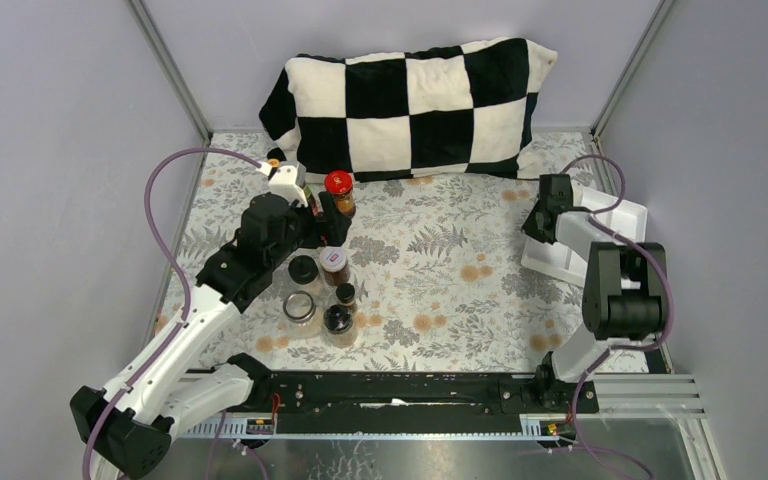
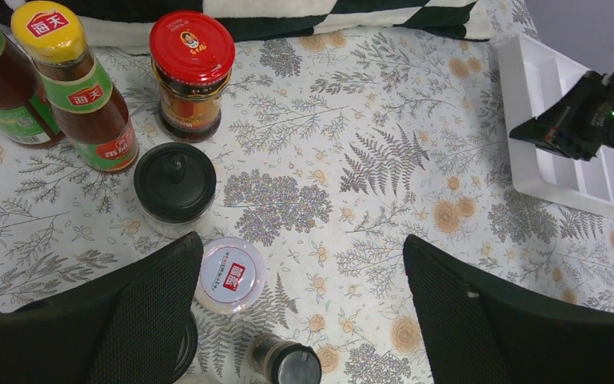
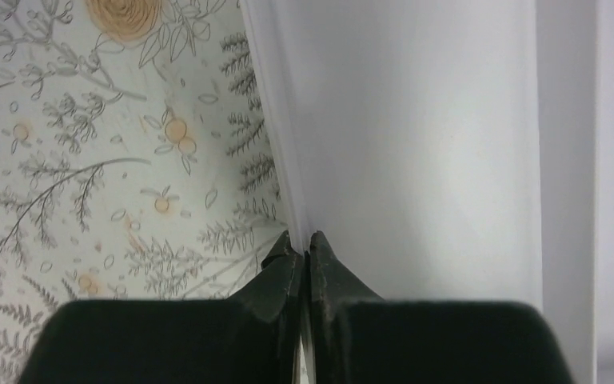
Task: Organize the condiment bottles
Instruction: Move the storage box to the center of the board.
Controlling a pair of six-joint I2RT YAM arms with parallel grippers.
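Left of centre on the floral tablecloth (image 1: 440, 260), the small upright glass condiment bottles (image 1: 332, 262) are standing clustered right beneath the left gripper (image 2: 300, 268), which is hanging wide open and clearly nearer. Far right, the right gripper (image 3: 305, 244) is pinching shut, seemingly onto the white rectangular plastic tray (image 3: 416, 160) by its thin wall.

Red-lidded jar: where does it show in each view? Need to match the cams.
Top external: red-lidded jar left of centre, just in front of the checkered pillow.
Left wrist: the jar at the top, left of centre.
Right wrist: not in it.
Shared landmark: white tray, on the right side in all three.
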